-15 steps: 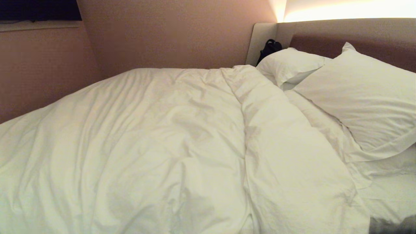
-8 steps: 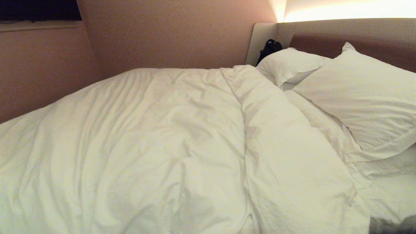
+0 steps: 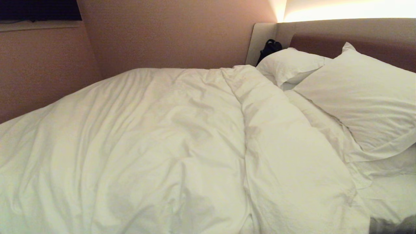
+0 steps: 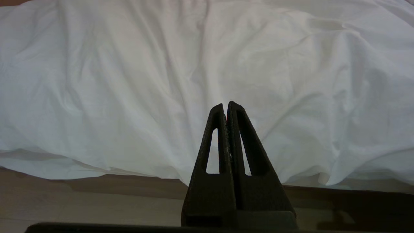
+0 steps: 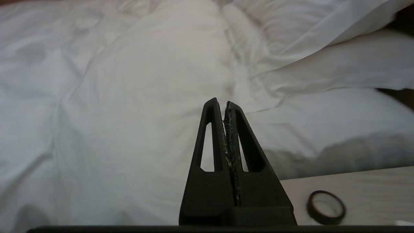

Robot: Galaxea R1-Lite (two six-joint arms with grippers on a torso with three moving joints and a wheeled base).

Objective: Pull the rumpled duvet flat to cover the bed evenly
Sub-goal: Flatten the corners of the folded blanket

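The white duvet (image 3: 156,139) lies creased over most of the bed (image 3: 390,195), with a thick fold (image 3: 279,143) running along its edge nearest the pillows. No arm shows in the head view. In the left wrist view my left gripper (image 4: 225,104) is shut and empty, held in front of the duvet's hanging near edge (image 4: 129,136). In the right wrist view my right gripper (image 5: 222,103) is shut and empty too, pointing at the duvet's fold (image 5: 155,84) beside the bare sheet (image 5: 323,123).
Two white pillows (image 3: 360,94) (image 3: 289,65) lean on the padded headboard (image 3: 357,35), with a dark object (image 3: 269,48) in the corner behind them. Walls (image 3: 169,35) close the far side. A black tape roll (image 5: 325,207) lies on a pale surface beside the bed. Wooden floor (image 4: 81,197) lies below.
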